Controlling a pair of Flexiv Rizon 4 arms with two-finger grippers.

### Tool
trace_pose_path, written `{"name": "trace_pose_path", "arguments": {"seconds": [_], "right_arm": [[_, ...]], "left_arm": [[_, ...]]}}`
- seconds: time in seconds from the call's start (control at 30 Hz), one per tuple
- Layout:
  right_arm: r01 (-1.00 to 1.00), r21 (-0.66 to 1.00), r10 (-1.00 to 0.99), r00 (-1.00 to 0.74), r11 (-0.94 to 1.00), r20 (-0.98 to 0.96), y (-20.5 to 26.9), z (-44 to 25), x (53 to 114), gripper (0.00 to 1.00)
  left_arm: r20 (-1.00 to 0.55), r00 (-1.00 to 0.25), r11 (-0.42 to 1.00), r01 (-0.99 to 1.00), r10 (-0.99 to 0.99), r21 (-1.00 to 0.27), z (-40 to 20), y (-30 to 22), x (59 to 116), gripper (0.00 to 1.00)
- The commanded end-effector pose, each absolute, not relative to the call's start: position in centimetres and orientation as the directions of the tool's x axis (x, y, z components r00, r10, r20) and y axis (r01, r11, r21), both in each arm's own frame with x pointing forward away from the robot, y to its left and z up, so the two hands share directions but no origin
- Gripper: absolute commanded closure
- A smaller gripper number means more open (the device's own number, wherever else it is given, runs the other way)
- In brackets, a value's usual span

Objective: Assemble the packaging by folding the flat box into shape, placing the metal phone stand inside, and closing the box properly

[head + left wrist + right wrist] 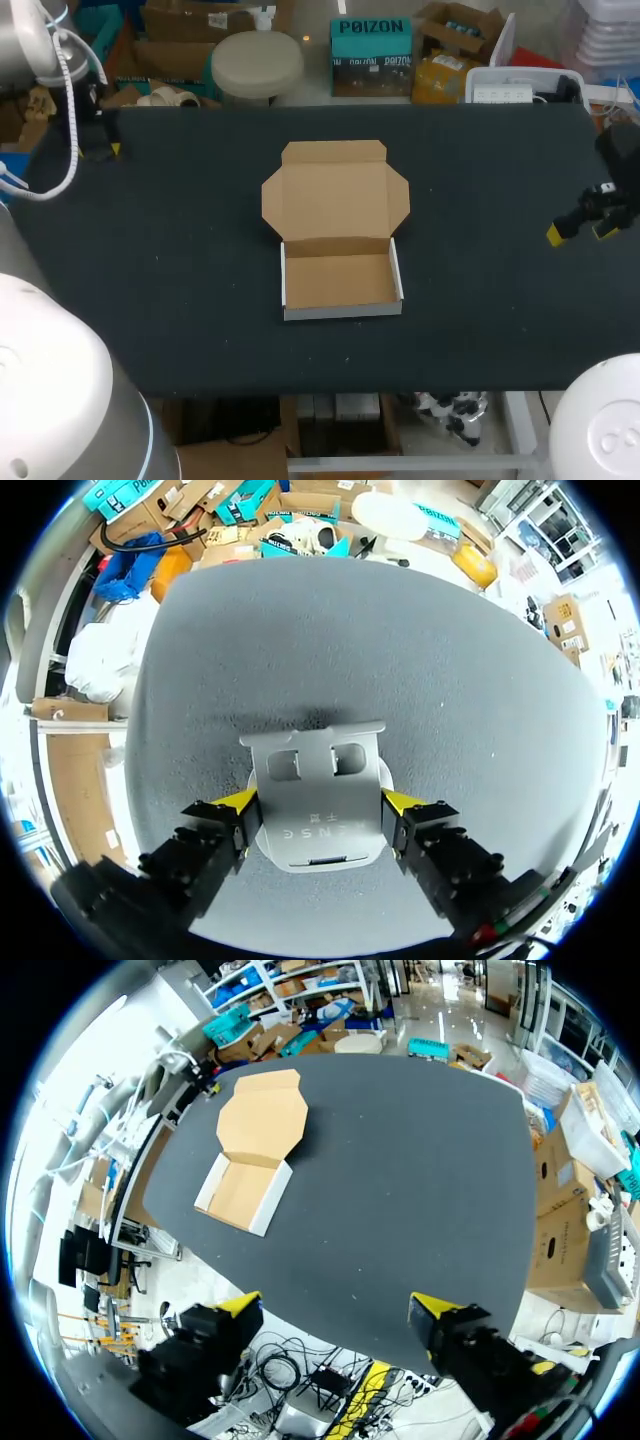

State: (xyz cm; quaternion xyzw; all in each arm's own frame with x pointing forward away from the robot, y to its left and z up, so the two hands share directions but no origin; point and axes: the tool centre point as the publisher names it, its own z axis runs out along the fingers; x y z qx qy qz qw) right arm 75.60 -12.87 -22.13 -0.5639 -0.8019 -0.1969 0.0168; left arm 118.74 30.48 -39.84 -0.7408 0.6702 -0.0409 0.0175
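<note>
One cardboard box [340, 235]: sits in the middle of the tabletop [480, 300]; its tray is folded up with the walls upright, white outside and brown inside. The lid lies open and flat on the far side, side flaps spread.
Left pincer [320, 805]: at the far left of the tabletop, pinching the metal phone stand [318, 780] with one yellow tip against each of its sides.
Metal phone stand: grey plate with two rectangular cut-outs towards its far end, over bare tabletop and well apart from the cardboard box. I cannot tell whether it rests on the surface or is lifted.
Right pincer [580, 230]: spread wide, nothing between its fingers, at the right edge of the tabletop and well apart from the cardboard box.
Tabletop: dark, felt-like surface.
</note>
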Motion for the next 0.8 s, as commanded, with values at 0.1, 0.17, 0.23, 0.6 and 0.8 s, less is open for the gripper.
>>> {"name": "trace_pose_path", "arguments": {"seconds": [0.1, 0.17, 0.23, 0.6, 0.8], "right_arm": [[0.912, 0.292, 0.898, -0.363, 0.287, 0.249, -12.88, -21.86, 75.52, 0.00], [0.912, 0.292, 0.898, -0.363, 0.287, 0.249, -12.88, -21.86, 75.52, 0.00], [0.912, 0.292, 0.898, -0.363, 0.287, 0.249, -12.88, -21.86, 75.52, 0.00], [0.912, 0.292, 0.898, -0.363, 0.287, 0.249, -12.88, -21.86, 75.52, 0.00], [0.912, 0.292, 0.898, -0.363, 0.287, 0.249, -12.88, -21.86, 75.52, 0.00]], "left_arm": [[0.034, 0.105, -0.105, -0.994, -0.994, -0.017, -39.74, 30.53, 119.17, 0.24], [0.033, 0.105, -0.106, -0.994, -0.994, -0.015, -39.78, 30.47, 119.11, 0.22], [0.033, 0.106, -0.107, -0.994, -0.994, -0.013, -39.81, 30.44, 119.07, 0.18], [0.024, 0.112, -0.112, -0.994, -0.993, -0.006, -39.97, 30.21, 119.18, 0.85], [0.027, 0.121, -0.122, -0.992, -0.992, -0.013, -39.76, 30.52, 119.06, 1.00]]}}
